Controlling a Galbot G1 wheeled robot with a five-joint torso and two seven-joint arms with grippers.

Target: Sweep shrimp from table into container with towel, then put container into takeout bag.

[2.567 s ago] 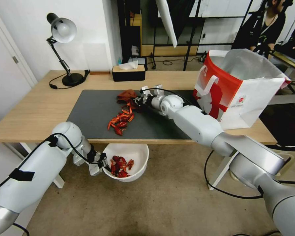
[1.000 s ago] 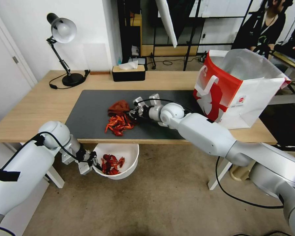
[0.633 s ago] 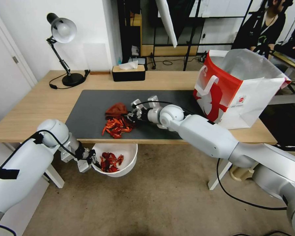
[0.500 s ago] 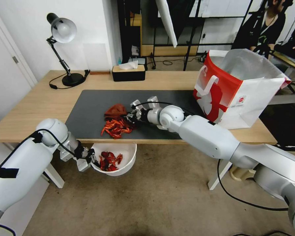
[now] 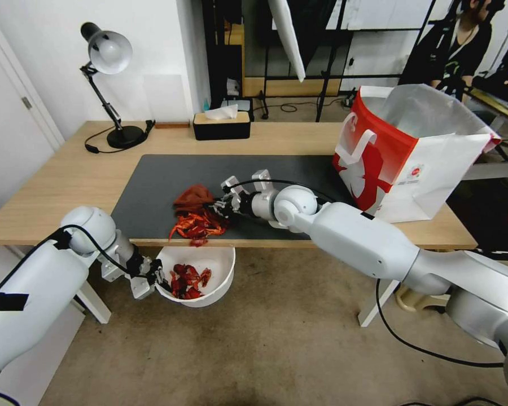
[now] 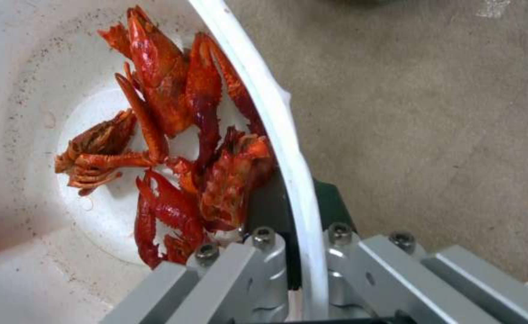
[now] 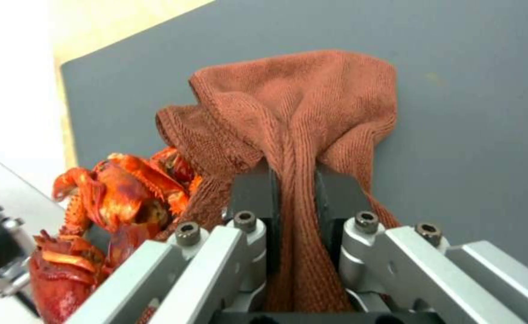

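Observation:
My right gripper is shut on the rust-brown towel, low on the dark mat of the table. Beside the towel a heap of red shrimp lies at the mat's front edge, one piece tipping over it. Below that edge my left gripper is shut on the rim of the white container, which holds several shrimp. The red and white takeout bag stands open at the table's right end.
A black tissue box and a desk lamp stand at the back of the table. Brownish concrete floor lies under the container. White table legs stand to either side.
My right gripper has dragged the towel and the shrimp heap toward the table's front edge. The left arm has shifted the container leftward under the edge.

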